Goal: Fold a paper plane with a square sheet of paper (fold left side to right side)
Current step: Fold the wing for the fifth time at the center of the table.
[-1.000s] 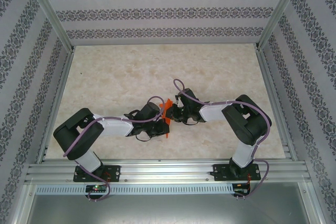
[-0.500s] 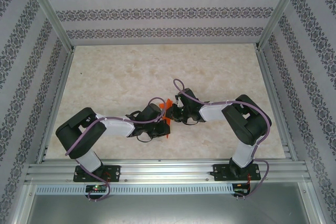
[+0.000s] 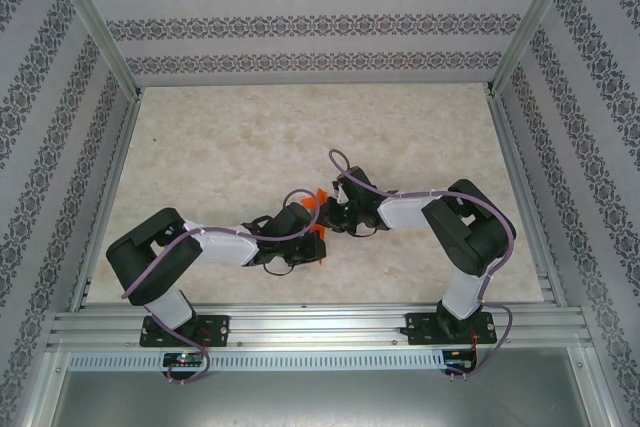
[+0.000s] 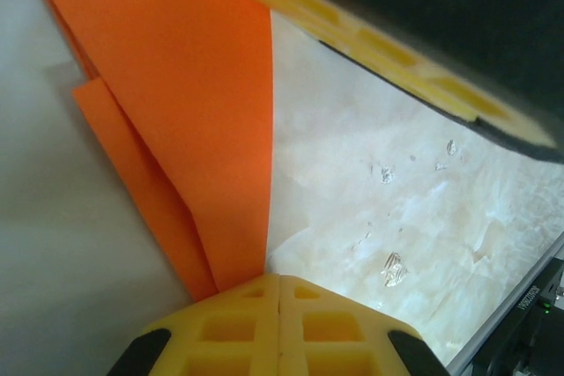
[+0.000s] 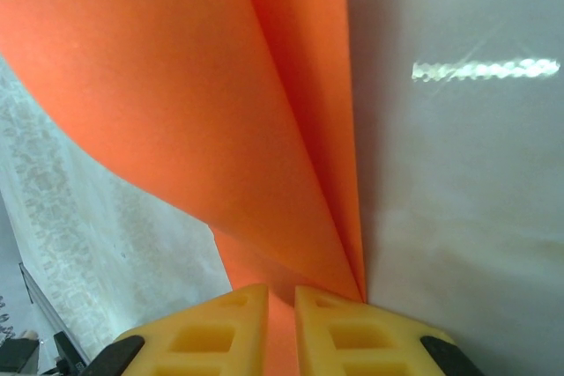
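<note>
The square sheet of paper (image 3: 318, 197) is bright orange and hangs in folded layers between my two grippers above the table's near middle. My left gripper (image 3: 312, 239) comes in from the left, my right gripper (image 3: 328, 215) from the right, and both cover most of the sheet from above. In the left wrist view the left gripper (image 4: 279, 281) is shut, with a corner of the paper (image 4: 194, 103) pinched at its tips. In the right wrist view the right gripper (image 5: 282, 301) is part open around the paper (image 5: 159, 103), its layers running through the narrow gap. I cannot make out a paper plane shape.
The marble-patterned table (image 3: 300, 127) stretches behind the grippers, with patterned walls on three sides. An aluminium rail (image 3: 320, 325) with the arm bases runs along the near edge. A yellow finger of the right gripper (image 4: 388, 55) crosses the top of the left wrist view.
My left gripper has slid to the right and slightly nearer, covering more of the orange paper from above. The right arm has barely moved.
</note>
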### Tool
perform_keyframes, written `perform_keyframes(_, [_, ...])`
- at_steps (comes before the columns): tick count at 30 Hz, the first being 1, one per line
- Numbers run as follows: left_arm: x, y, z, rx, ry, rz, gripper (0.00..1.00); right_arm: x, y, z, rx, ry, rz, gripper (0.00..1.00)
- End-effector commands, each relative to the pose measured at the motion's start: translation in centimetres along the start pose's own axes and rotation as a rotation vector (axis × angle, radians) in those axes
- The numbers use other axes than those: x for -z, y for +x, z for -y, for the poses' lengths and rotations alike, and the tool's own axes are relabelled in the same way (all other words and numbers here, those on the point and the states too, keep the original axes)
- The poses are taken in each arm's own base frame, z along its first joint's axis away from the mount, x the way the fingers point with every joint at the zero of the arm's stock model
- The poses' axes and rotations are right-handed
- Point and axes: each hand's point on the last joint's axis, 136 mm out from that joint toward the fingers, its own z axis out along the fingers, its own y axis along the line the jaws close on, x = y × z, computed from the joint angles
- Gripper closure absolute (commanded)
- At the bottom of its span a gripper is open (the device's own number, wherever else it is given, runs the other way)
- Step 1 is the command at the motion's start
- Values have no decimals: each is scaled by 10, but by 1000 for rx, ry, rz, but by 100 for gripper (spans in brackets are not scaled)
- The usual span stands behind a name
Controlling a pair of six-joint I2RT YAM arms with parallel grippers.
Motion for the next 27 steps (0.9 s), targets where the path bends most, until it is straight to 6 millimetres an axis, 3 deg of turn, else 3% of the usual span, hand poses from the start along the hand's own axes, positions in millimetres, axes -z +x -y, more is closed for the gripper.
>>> perform_keyframes(1, [3, 77, -50, 66, -165, -248, 94, -13, 10, 58, -39, 192, -12, 82])
perform_keyframes(7, [11, 83, -51, 72, -159, -249, 94, -13, 10, 58, -39, 193, -13, 82])
perform_keyframes(12, [19, 73, -33, 53, -109, -215, 94, -13, 10, 55, -34, 183, -14, 82])
perform_keyframes(22, [66, -7, 19, 7, 45, -20, 91, -13, 11, 53, -38, 173, -15, 82])
perform_keyframes(27, [63, -28, 37, -17, 112, 2, 91, -13, 11, 52, -39, 170, -17, 82])
